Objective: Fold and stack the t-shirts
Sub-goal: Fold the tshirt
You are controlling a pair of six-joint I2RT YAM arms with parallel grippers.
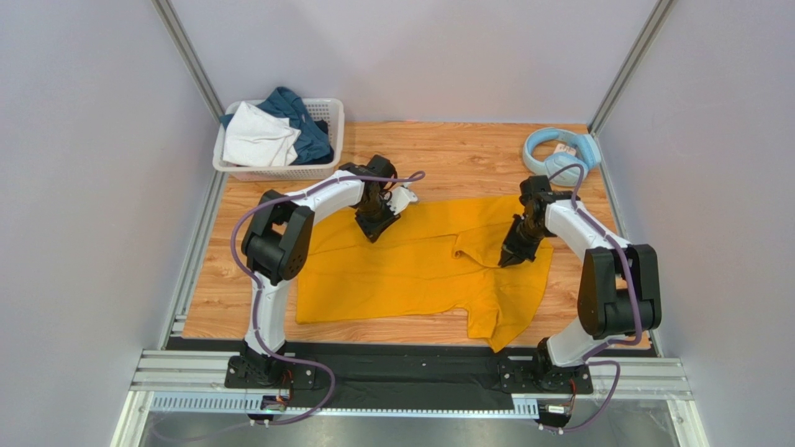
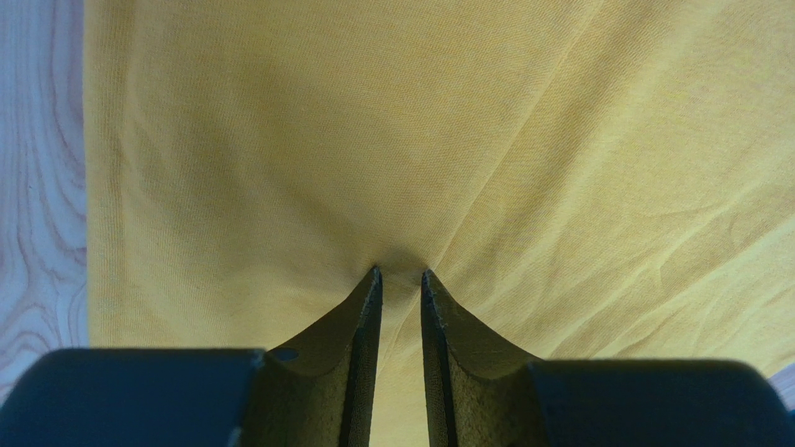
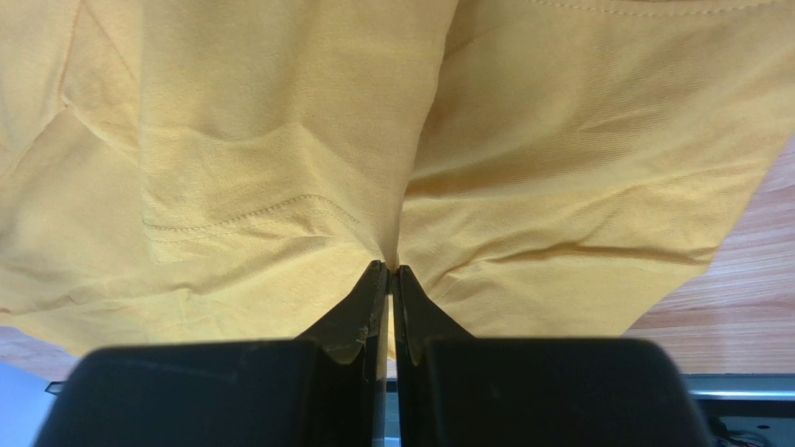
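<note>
Left gripper, jaws slightly apart, holds nothing; right gripper (image 3: 387, 268), jaws nearly together, pinches a pucker of the mustard-yellow t-shirt (image 1: 411, 270) spread on the wooden table (image 1: 467, 149); light, limp cloth, likely best gripped at hems.

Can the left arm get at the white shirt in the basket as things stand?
Probably yes: the left fingers are slightly apart over the yellow shirt, with nothing to let go first. The open basket sits just beyond it, white shirt lying on top, nothing between.
</note>
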